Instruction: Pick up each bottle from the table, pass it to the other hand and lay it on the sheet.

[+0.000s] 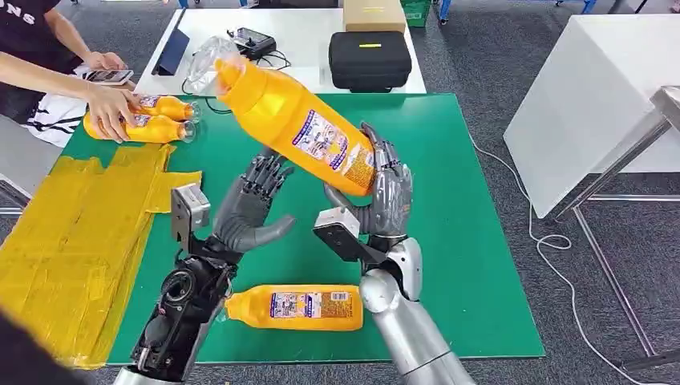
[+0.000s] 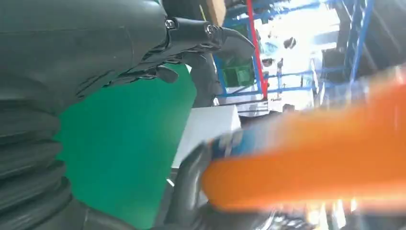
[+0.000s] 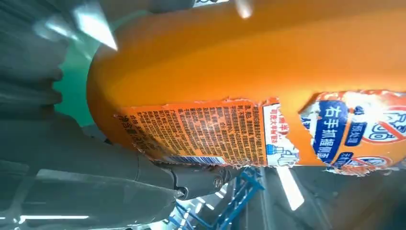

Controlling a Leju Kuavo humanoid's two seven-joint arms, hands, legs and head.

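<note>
Now the green table (image 1: 449, 241) carries everything, and on its left part lies the yellow sheet (image 1: 72, 233), wrinkled and reaching over the table's edge; above the table's middle the right hand (image 1: 383, 192) grasps the base of a big orange bottle (image 1: 297, 120), which is tilted, with its clear cap up and pointing to the far left; the left hand (image 1: 252, 210) stands just beside it, fingers spread and holding nothing, below the bottle's body and apart from it; a second orange bottle (image 1: 297, 307) lies on its side near the front edge, between the two arms; at the far left corner two smaller bottles (image 1: 156, 119) lie together, and a person's hand (image 1: 112, 108) rests on them.
</note>
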